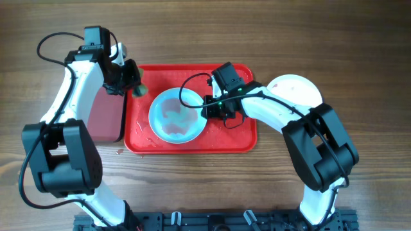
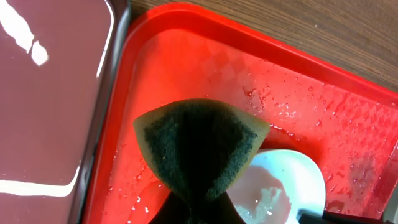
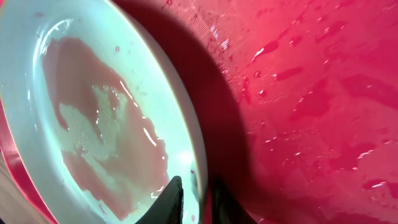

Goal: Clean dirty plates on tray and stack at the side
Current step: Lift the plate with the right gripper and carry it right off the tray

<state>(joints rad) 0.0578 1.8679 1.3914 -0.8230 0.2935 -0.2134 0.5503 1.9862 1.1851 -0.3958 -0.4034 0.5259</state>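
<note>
1. Step in hand, as I read it: scrub the plate. It's aqua and sits mid tray, with a wet red-brown smear across its middle.
2. Left hand is pinching the sponge. It hangs over the tray's far left corner, just beside the plate, not on it. To do it well: bring the sponge over the smear, press flat, wipe from the centre outward.
3. Right hand straddles the plate's right rim, one finger inside and one outside, with a narrow gap. Can't tell whether it clamps the rim or only brackets it. It wants a firm hold, or the plate will likely skid on the wet tray.
4. Keep the sponge off the right hand's side of the plate; the arms get close there.
5. White plate lies on the surface right of the tray, partly under the right arm. Can't tell if it's clean, or if anything lies beneath it.
6. No third plate made out.
7. Maroon tray sits left of the tray, partly covered by the left arm.
8. Left hand's fingers are cut off at the bottom of the wrist view.
</note>
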